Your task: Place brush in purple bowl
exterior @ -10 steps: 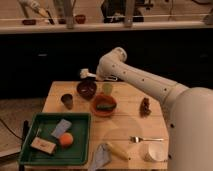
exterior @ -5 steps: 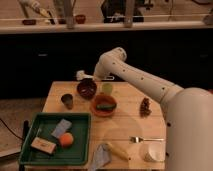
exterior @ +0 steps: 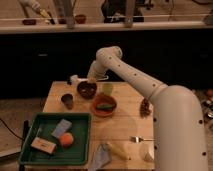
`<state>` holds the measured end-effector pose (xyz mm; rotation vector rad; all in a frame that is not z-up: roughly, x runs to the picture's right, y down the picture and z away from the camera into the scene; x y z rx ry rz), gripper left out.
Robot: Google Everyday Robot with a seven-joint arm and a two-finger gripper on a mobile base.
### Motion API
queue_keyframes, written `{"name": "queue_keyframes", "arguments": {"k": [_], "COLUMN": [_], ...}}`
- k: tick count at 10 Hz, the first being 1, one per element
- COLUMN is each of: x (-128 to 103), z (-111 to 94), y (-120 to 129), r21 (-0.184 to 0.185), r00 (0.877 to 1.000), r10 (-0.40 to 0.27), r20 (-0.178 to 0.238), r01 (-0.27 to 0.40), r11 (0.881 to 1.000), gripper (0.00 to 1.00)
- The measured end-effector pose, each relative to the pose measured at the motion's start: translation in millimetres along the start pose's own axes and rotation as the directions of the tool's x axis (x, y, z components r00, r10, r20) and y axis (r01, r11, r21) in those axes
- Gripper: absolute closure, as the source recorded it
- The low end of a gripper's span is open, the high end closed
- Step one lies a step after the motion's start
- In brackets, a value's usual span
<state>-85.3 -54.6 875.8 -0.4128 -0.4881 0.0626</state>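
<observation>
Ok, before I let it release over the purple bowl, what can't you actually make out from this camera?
- Gripper: camera view, at the far rim of the purple bowl; the arm's own wrist covers the fingers.
- Brush: only a pale bit shows left of the wrist; too small and blurred to tell if it is held or inside the bowl.
- Bowl interior: too dark to see.

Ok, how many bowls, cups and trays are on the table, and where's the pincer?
Bowls: 2 (purple bowl, orange bowl)
Cups: 3 (dark grey cup, pale green cup, white cup)
Trays: 1 (green tray)
Total: 6
Pincer: just above the purple bowl's far rim.
</observation>
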Motion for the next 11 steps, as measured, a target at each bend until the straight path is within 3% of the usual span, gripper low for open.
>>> {"name": "queue_keyframes", "arguments": {"k": [11], "x": [5], "z": [49], "y": [3], "r21": [-0.066], "r00": [0.998], "r10": [0.059], "r20": [0.029], "r01": [-0.057], "r11": [0.996], "gripper": [0.99]}}
